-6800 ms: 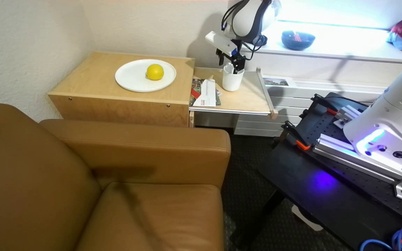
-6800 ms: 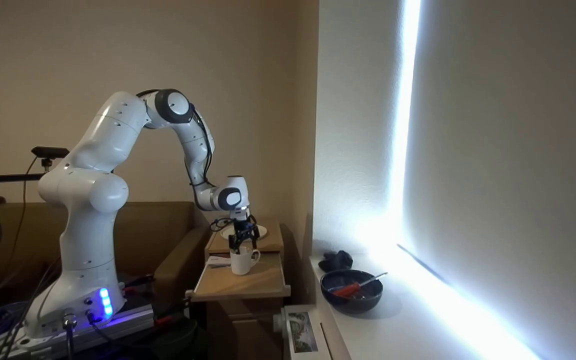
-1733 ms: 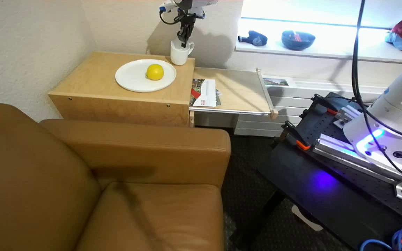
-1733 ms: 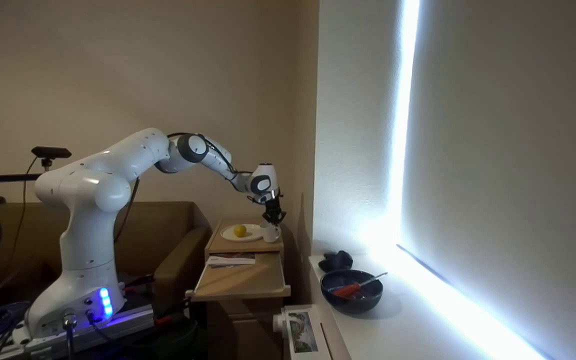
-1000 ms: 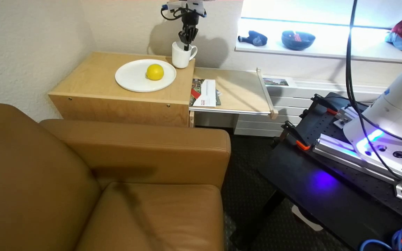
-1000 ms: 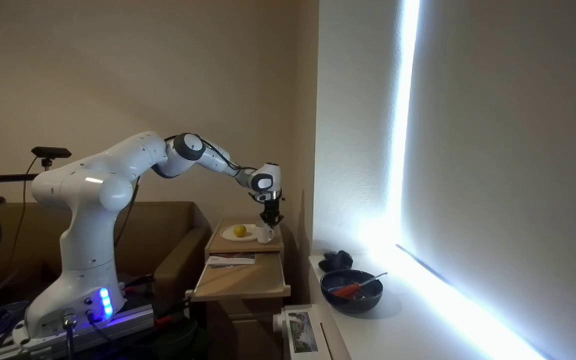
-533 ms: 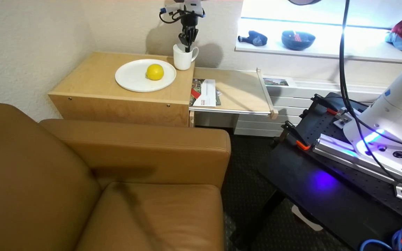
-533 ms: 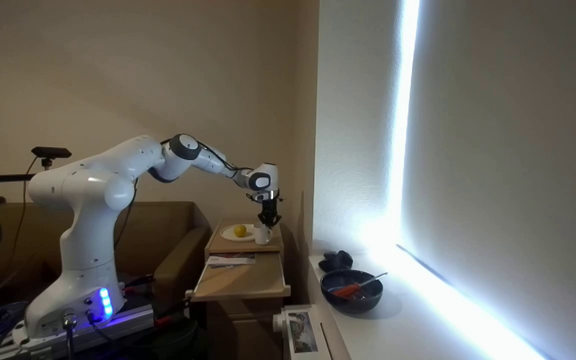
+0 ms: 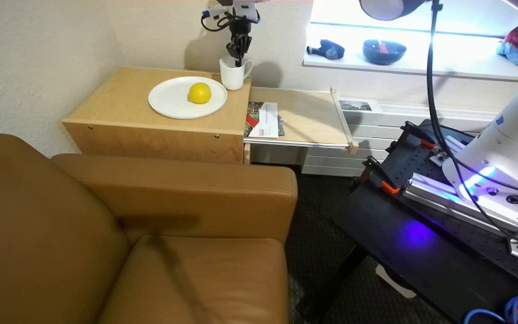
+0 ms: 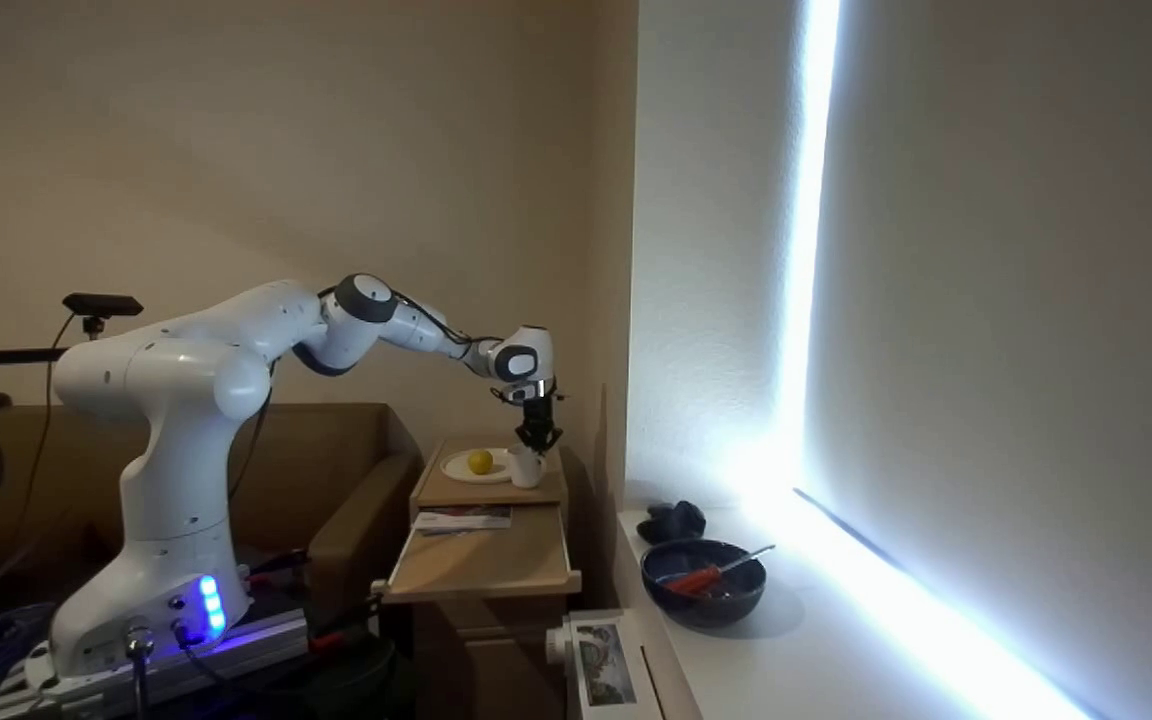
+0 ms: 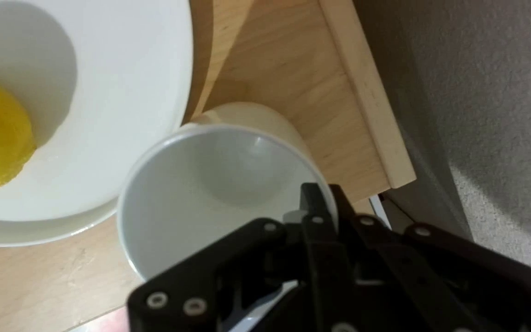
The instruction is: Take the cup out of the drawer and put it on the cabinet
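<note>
Pinching the white cup [image 11: 215, 198] by its rim, hand [image 11: 326, 197] above, one fingertip [image 11: 312, 196] inside

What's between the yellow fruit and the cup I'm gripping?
Only a bare stretch of the white plate, in the wrist view; whether the cup touches the plate, I can't tell.

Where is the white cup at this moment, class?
In both exterior views, the cup is over the right part of the cabinet, just right of the plate, its rim in the gripper. Whether its base touches the wood is unclear.
</note>
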Robot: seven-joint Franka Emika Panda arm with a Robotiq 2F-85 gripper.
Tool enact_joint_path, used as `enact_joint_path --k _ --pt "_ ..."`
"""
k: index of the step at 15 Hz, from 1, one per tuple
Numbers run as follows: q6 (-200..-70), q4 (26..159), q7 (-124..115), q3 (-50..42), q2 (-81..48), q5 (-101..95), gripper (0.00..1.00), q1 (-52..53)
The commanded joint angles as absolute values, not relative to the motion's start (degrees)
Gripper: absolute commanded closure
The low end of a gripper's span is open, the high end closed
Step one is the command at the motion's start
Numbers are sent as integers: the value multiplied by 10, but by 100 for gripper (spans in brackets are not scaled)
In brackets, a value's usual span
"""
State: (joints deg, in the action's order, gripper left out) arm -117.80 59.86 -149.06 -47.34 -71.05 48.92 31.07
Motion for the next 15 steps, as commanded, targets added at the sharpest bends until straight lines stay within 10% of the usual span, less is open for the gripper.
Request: enact_joint_path --k 1,6,15 --pt "-1159 582 -1491 -519 -742 529 99 324" --pt "-1159 575 -1491 -519 -747 537 47 327" --pt "-1249 586 -1486 -544 -732 506 0 342"
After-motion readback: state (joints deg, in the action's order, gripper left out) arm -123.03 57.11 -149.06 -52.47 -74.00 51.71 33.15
